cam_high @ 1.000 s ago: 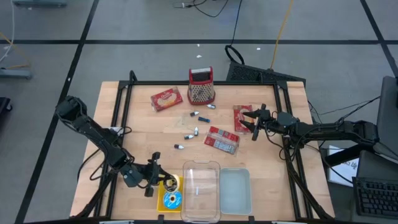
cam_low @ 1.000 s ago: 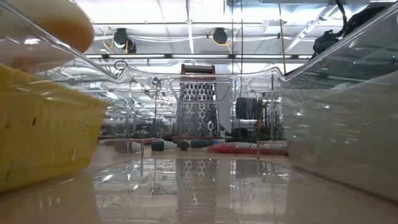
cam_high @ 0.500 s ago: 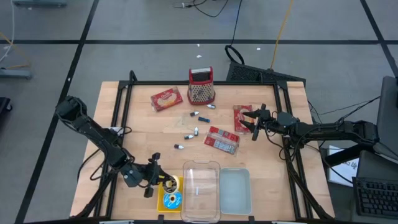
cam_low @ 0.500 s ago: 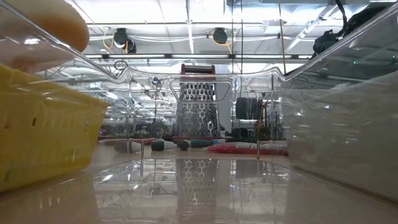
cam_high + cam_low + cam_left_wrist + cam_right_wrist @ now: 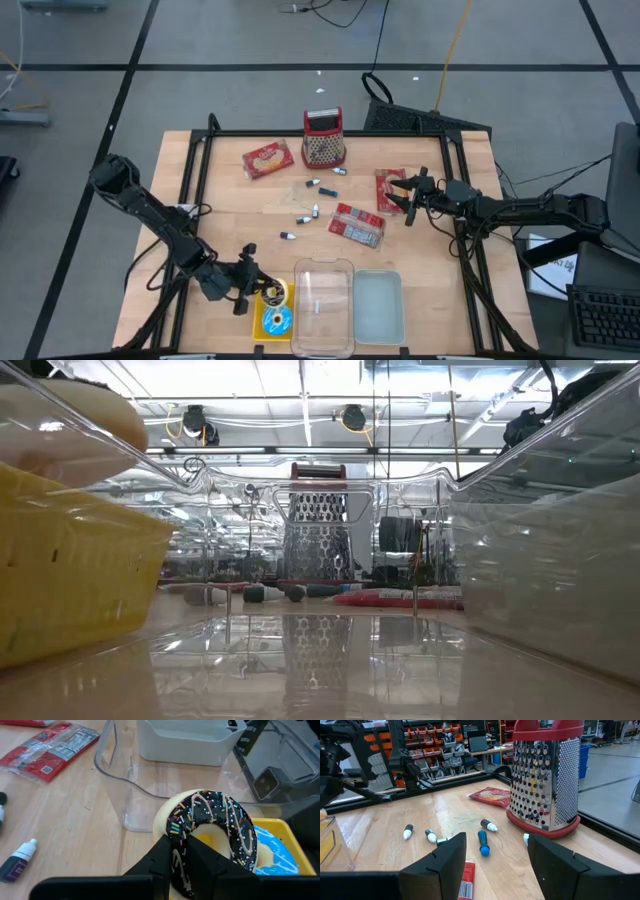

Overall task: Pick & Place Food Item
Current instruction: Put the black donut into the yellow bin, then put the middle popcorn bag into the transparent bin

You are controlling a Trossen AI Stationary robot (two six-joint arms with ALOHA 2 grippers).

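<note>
A chocolate-iced donut with sprinkles [image 5: 210,820] is held up by my left gripper [image 5: 182,847] at the table's near left, above a yellow tray [image 5: 262,322]. In the tray lies a blue-iced donut [image 5: 281,320]. In the low view the held donut [image 5: 80,420] shows above the yellow tray [image 5: 70,560]. A clear container [image 5: 322,295] stands just right of the tray. My right gripper [image 5: 405,195] waits open at the right side, over a red packet [image 5: 388,185], touching nothing. My left gripper pinches the donut's ring [image 5: 178,851] on the side nearest the wrist. One finger [image 5: 212,862] reaches up at the hole and the other [image 5: 155,857] stands outside the rim. The fingers slant down from the table's left. The donut is tilted, icing up, clear of the tray.
A white container [image 5: 378,305] sits right of the clear one. A metal grater [image 5: 323,140] stands at the far middle beside a snack packet [image 5: 267,158]. Another red packet [image 5: 357,225] and several small bottles [image 5: 305,215] lie mid-table.
My left gripper has rolled a little in place, and the donut in it has tipped slightly. It stays held above the yellow tray.
</note>
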